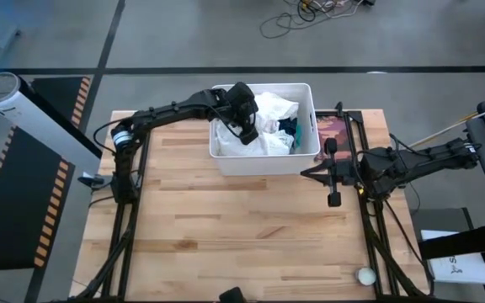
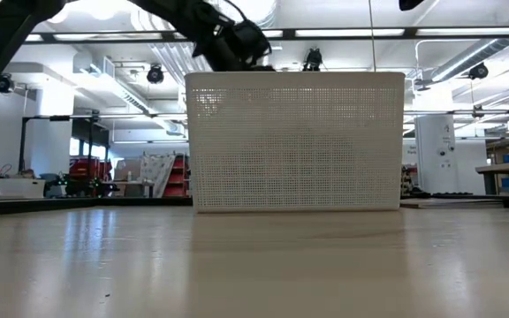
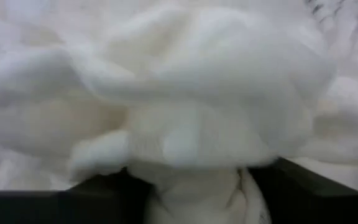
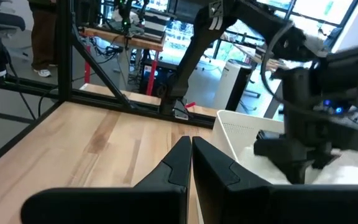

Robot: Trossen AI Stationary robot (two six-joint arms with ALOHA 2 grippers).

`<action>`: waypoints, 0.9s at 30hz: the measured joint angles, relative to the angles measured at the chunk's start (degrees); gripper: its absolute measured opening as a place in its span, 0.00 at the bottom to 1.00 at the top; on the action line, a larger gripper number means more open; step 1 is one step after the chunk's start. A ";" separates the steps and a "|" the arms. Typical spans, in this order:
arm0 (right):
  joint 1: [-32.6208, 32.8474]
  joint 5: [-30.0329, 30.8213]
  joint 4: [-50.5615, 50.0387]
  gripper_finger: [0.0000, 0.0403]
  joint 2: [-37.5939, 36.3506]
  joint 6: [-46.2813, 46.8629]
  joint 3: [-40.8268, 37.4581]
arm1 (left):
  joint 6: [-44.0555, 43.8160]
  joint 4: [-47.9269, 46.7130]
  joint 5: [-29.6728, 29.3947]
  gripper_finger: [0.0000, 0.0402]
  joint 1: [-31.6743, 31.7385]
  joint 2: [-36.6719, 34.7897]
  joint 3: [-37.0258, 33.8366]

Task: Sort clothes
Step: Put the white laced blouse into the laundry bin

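Observation:
A white perforated basket point(image 1: 263, 167) point(image 2: 294, 141) stands at the table's far middle, with the clothes piled inside it: white garments point(image 1: 274, 109) on top and a teal one point(image 1: 288, 129) toward its right side. My left gripper point(image 1: 247, 128) point(image 2: 237, 44) reaches down at a slant into the basket's left half, its fingers standing apart with a bunch of white cloth point(image 3: 197, 124) between them. My right gripper point(image 1: 333, 199) point(image 4: 190, 155) is shut and empty. It is held level above the table, right of the basket. My left gripper comes at the white garments from above, slanting down into the basket. A bunched fold of white cloth point(image 3: 194, 196) lies between its two spread fingers point(image 3: 104, 199) and against their inner sides. The cloth rests on the pile. Whether it is still gripped, I cannot tell.
A pinkish flat thing point(image 1: 333, 130) lies just right of the basket. A small white round object point(image 1: 365, 274) sits near the table's front right corner. A white cylinder point(image 1: 2, 88) stands off the table at the far left. Bare wood spans the table's near half.

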 joint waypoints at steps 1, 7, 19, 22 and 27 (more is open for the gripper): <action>0.00 0.01 -0.19 0.00 0.00 0.00 0.00 | 0.37 -1.15 -0.74 0.58 -0.15 -0.01 1.17; 0.00 0.01 -0.42 0.00 0.00 -0.02 0.00 | 3.84 -5.45 -5.78 0.72 -1.82 -0.08 6.64; -0.02 0.01 -0.45 0.00 -0.22 -0.38 0.00 | 7.56 -10.05 -7.18 0.67 -5.32 -0.30 19.93; -0.02 0.01 -1.17 0.00 -0.22 -1.19 0.00 | 8.64 -11.90 -7.52 0.67 -5.96 -0.59 23.70; -0.04 0.01 -2.18 0.00 -0.22 -2.83 0.00 | 11.30 -11.92 -12.75 0.57 -7.69 -1.77 25.73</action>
